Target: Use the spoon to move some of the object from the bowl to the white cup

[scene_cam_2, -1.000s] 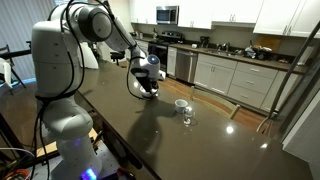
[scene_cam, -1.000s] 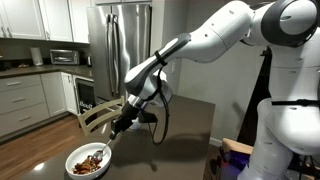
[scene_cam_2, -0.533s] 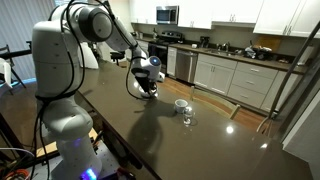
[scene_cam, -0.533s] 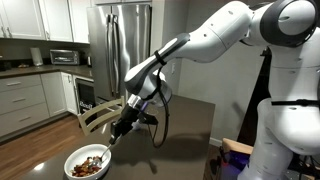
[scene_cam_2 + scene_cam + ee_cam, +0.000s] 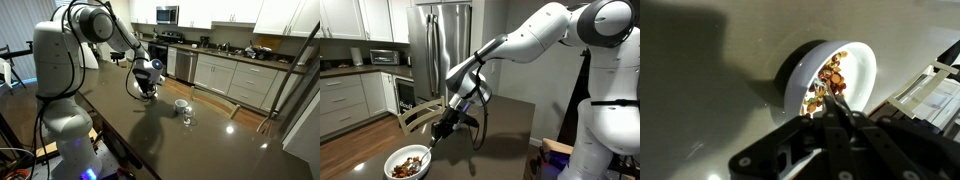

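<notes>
The wide white bowl (image 5: 404,170) stands on the dark table near its edge and holds the brown and reddish pieces (image 5: 410,160). My gripper (image 5: 442,129) hangs just above and beside it, shut on the slim spoon (image 5: 430,144), which slants down into the bowl. In the wrist view the bowl's rim (image 5: 866,68) and the pieces (image 5: 828,78) lie just ahead of my gripper (image 5: 836,124), and the spoon (image 5: 832,103) points into the heap. In an exterior view my gripper (image 5: 148,86) hides the bowl, and the small white cup (image 5: 180,103) stands apart to the right.
A tiny clear glass (image 5: 187,119) stands next to the white cup. A light wooden chair (image 5: 420,115) sits at the table edge by the bowl and also shows in the wrist view (image 5: 928,92). Kitchen counters and a fridge (image 5: 442,45) are behind.
</notes>
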